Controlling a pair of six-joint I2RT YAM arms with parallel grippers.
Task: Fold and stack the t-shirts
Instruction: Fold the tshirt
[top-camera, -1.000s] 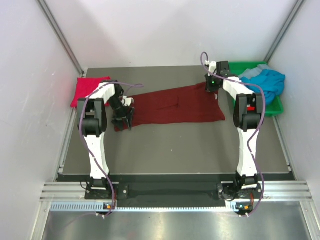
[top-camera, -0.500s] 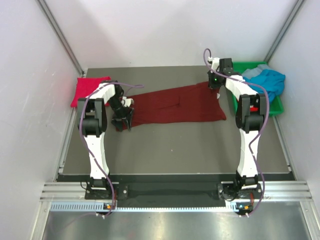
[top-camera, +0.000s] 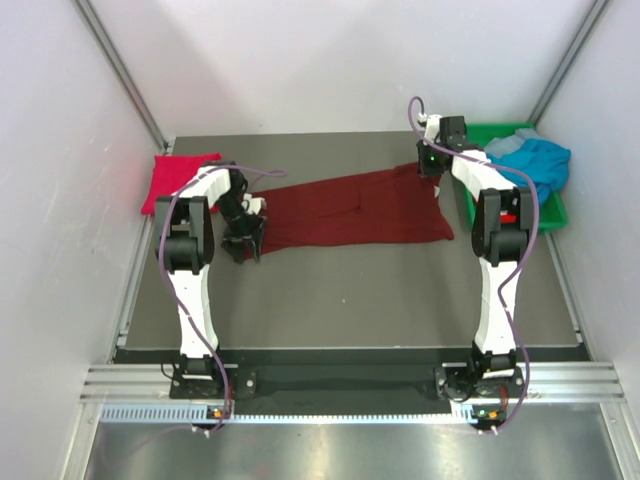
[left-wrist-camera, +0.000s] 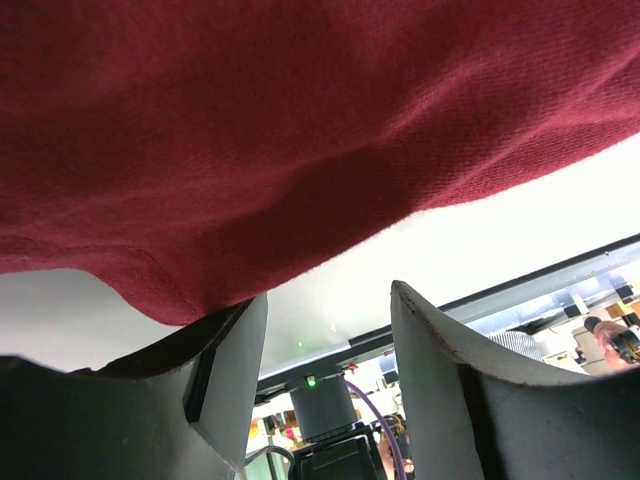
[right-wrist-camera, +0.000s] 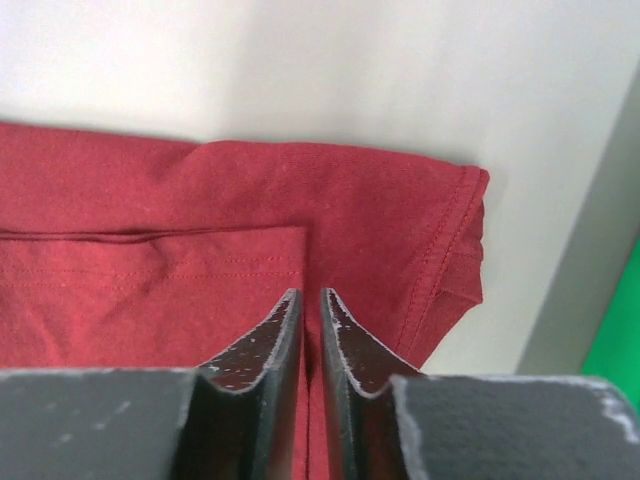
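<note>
A dark maroon t-shirt (top-camera: 350, 212) lies stretched out across the table. My left gripper (top-camera: 243, 240) is at its left end. In the left wrist view it (left-wrist-camera: 325, 330) is open, and the maroon cloth (left-wrist-camera: 300, 130) hangs over the tip of one finger (left-wrist-camera: 232, 350) with nothing between the two. My right gripper (top-camera: 432, 175) is at the shirt's far right corner. Seen from the right wrist, it (right-wrist-camera: 310, 292) hovers over the hemmed cloth (right-wrist-camera: 150, 270), jaws parted by a narrow slit and gripping nothing. A crimson t-shirt (top-camera: 175, 180) lies folded at the far left. A teal-blue t-shirt (top-camera: 535, 162) is heaped in the bin.
The green bin (top-camera: 550, 212) stands at the far right, close behind my right arm, and its edge (right-wrist-camera: 625, 350) shows in the right wrist view. White walls close in the table on three sides. Bare dark table lies in front of the maroon shirt.
The right gripper has shifted slightly toward the far right, drawing the shirt's corner with it, then held still. The left gripper has barely moved.
</note>
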